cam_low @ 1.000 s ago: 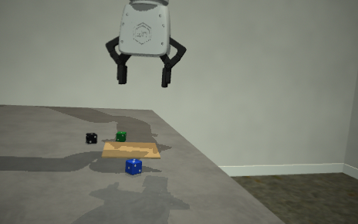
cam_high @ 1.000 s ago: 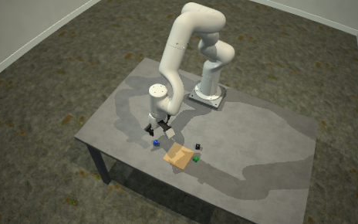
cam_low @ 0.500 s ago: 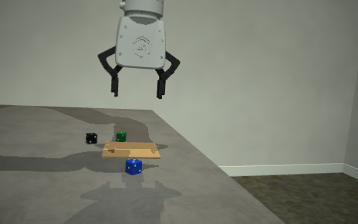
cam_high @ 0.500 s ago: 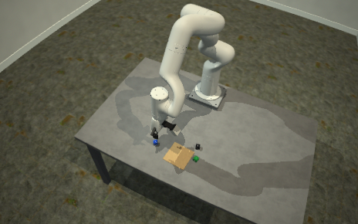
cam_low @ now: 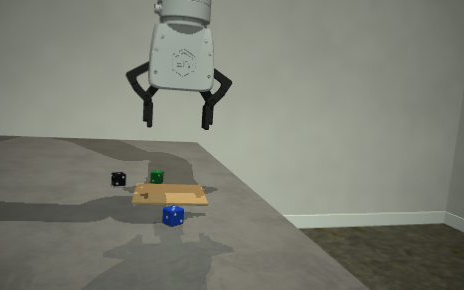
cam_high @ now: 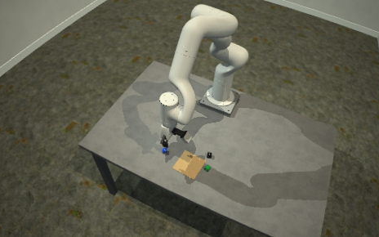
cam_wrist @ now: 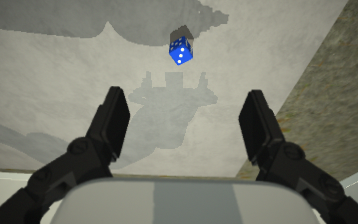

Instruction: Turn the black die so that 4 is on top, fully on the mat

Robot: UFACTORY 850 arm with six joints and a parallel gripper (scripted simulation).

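Observation:
The black die [cam_high: 209,154] [cam_low: 118,178] lies on the bare table, just off the far edge of the tan mat [cam_high: 189,164] [cam_low: 170,194]. The green die [cam_high: 207,167] [cam_low: 157,176] lies on the table beside the mat's far corner. The blue die [cam_high: 164,150] [cam_low: 173,215] [cam_wrist: 181,49] lies on the table on the mat's other side. My gripper [cam_high: 165,141] [cam_low: 177,119] [cam_wrist: 184,102] is open and empty. It hangs well above the table, near the blue die and apart from the black die. The wrist view shows only the blue die.
The table's edge [cam_wrist: 300,85] runs close on the right in the wrist view, with floor beyond it. The arm's base [cam_high: 220,98] stands at the back of the table.

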